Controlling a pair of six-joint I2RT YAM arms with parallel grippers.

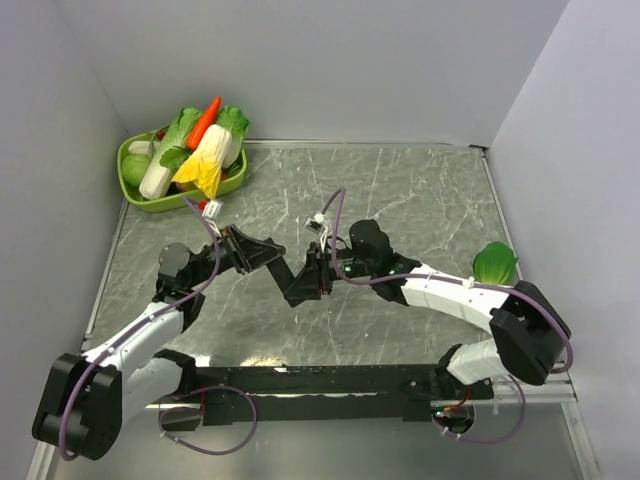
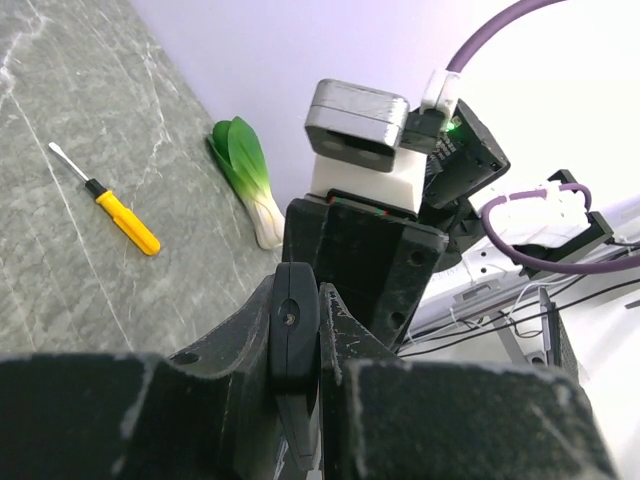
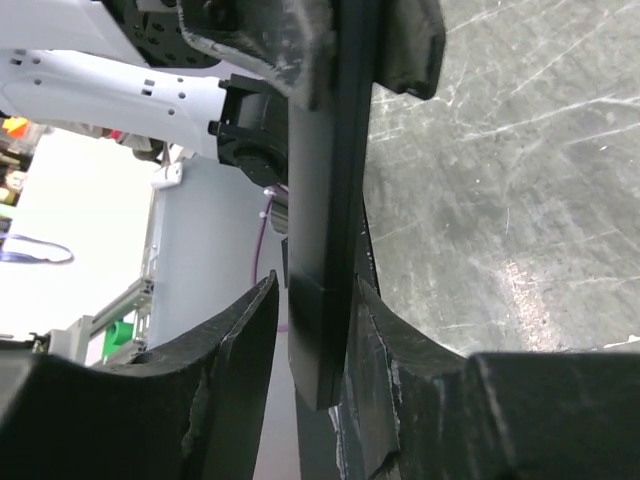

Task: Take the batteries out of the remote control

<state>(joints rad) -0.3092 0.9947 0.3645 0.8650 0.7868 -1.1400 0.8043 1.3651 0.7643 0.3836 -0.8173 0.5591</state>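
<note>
Nearest the lens in the right wrist view, the right gripper [image 3: 318, 300] has its two dark fingers [image 3: 240, 340] closing on the long edges of the remote control [image 3: 325, 200], which stands edge-on between them. At the bar's far end, beyond those fingertips, the left gripper [image 2: 297, 330] is clamped on it (its own camera shows the slim black end pinched tight between its pads). So the remote hangs from the left gripper alone, clear of the table [image 1: 420, 200].

A seam crosses the bar level with the right fingertips; it is probably the edge of the battery cover, though I cannot tell for sure.

The remote looks light and stiff, so it should not flex under a firm pinch. Its plain smooth plastic is likely slippery and could twist if squeezed off-centre. The narrow long edges are the best hold, because that leaves the flat back free for the cover to slide off. One end should stay pinned while the other side works the cover.

Beyond the left fingers, well apart on the stone surface, lie a yellow screwdriver [image 2: 120, 217] and a toy bok choy [image 2: 245, 175].
</note>
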